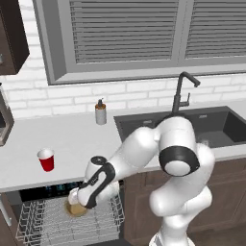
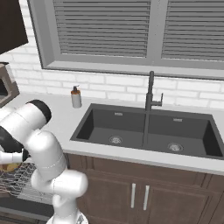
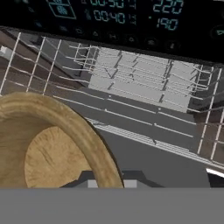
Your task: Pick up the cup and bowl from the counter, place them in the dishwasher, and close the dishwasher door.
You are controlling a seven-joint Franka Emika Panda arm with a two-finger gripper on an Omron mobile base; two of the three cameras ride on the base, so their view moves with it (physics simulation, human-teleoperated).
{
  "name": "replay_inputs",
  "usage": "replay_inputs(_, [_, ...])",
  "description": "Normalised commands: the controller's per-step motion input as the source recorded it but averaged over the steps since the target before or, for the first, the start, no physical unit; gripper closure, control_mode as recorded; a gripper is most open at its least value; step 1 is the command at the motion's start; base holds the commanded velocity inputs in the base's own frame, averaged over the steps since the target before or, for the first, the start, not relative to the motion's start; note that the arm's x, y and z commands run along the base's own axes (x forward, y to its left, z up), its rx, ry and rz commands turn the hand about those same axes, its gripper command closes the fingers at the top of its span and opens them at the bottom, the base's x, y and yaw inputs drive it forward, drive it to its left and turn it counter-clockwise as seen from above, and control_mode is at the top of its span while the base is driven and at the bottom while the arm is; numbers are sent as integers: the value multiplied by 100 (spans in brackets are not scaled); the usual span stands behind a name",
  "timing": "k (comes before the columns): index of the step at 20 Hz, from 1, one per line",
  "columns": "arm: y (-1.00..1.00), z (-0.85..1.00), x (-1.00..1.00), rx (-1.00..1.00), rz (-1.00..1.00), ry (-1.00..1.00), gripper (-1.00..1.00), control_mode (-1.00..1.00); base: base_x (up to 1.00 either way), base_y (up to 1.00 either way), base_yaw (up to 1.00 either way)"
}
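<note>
The bowl (image 1: 76,209), tan and wooden, hangs low over the white wire rack (image 1: 43,226) of the dishwasher (image 1: 53,189); the gripper (image 1: 78,199) is pinched tight on its rim, the hand view showing the bowl (image 3: 48,148) huge at lower left beneath the black control strip (image 3: 131,22) and its blue digits; the cup (image 1: 46,159) stands red on the counter (image 1: 77,139), well apart; a soap bottle (image 1: 100,112) waits by the sink (image 1: 192,127).
</note>
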Motion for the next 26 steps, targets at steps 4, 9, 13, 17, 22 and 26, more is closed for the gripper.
replay_inputs(4, [57,-26,0,-1,0,6,100,-100,0,0,0])
replay_inputs(9, [90,2,0,-19,-13,4,100,-100,0,0,0])
replay_inputs(13, [82,38,0,-30,-14,18,100,-100,0,0,0])
replay_inputs(17, [93,38,0,-30,-6,25,100,-100,0,0,0])
replay_inputs(22, [37,-7,18,-16,-8,18,100,-100,0,0,0])
replay_inputs(26, [0,-47,20,-4,-9,0,100,-100,0,0,0])
